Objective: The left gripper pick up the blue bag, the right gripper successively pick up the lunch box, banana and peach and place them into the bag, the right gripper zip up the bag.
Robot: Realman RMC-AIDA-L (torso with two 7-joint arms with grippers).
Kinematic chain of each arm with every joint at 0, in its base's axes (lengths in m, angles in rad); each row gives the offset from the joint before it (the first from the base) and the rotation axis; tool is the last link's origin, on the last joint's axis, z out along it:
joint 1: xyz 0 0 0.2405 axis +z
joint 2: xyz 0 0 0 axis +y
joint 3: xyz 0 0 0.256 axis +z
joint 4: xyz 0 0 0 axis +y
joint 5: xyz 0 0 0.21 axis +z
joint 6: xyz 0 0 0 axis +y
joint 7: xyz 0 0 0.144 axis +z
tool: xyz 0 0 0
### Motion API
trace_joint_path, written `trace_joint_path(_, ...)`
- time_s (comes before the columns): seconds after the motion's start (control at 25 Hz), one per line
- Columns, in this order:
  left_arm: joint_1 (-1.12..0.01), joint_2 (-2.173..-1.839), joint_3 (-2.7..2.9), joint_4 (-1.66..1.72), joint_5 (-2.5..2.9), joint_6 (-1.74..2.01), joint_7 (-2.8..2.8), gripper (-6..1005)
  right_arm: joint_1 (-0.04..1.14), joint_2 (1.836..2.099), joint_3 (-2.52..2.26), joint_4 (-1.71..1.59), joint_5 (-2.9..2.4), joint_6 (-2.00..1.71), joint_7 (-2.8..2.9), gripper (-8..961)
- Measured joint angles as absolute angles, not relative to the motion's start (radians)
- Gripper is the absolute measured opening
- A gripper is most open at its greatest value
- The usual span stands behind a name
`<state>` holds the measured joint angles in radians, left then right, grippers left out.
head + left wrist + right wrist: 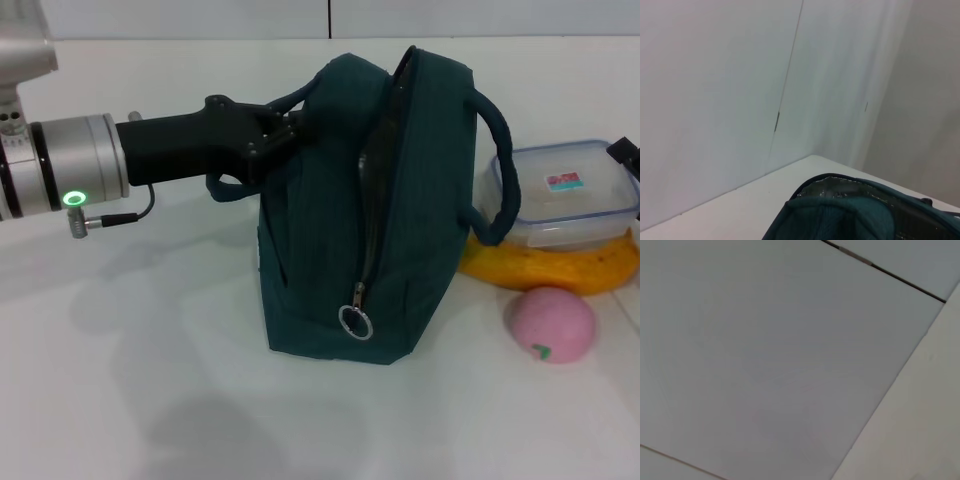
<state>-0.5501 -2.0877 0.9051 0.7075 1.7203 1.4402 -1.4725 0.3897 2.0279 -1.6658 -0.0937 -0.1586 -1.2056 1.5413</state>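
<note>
One blue bag (330, 230) stands upright mid-table, its zipper running top to bottom toward the camera, its left side seemingly clamped by the left gripper (285, 130), while lunch box (565, 192), banana (550, 268) and peach (552, 323) lie beside it.

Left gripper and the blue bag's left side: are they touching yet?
Touching. In the head view the left gripper is closed on the left side of the blue bag, its black fingers overlapping the fabric with no gap showing.
</note>
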Motion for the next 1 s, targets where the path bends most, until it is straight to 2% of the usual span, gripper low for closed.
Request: trace_joint_path(1.0,-0.537,-2.086,0.904,0.701,1.716,1.433,-1.439,76,0.437,2.027,-1.655,-0.094,-0.143,-1.159,1.634,809)
